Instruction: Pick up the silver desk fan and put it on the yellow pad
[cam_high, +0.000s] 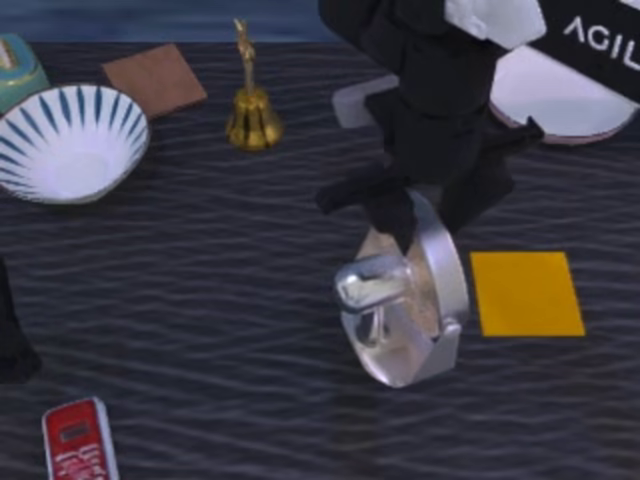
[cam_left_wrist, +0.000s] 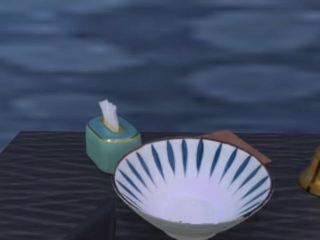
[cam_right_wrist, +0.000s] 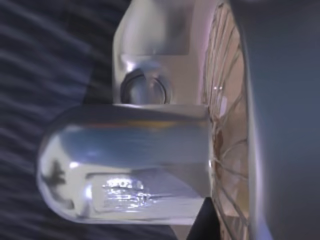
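The silver desk fan (cam_high: 405, 300) is just left of the table's middle-right, tilted, with its chrome hub (cam_high: 372, 282) pointing left and its flat base (cam_high: 410, 368) toward the front. My right gripper (cam_high: 430, 212) comes down from above and is shut on the top of the fan's ring, one finger on each side. The right wrist view is filled by the fan's hub (cam_right_wrist: 125, 160) and wire cage (cam_right_wrist: 227, 125). The yellow pad (cam_high: 527, 293) lies flat just right of the fan, bare. My left arm (cam_high: 10, 340) is parked at the left edge.
At the back left are a blue-striped white bowl (cam_high: 70, 140), a teal tissue box (cam_high: 15, 65), a brown square pad (cam_high: 155, 80) and a gold bell (cam_high: 252, 115). A white plate (cam_high: 560, 100) sits at the back right, a red handset (cam_high: 78, 440) at the front left.
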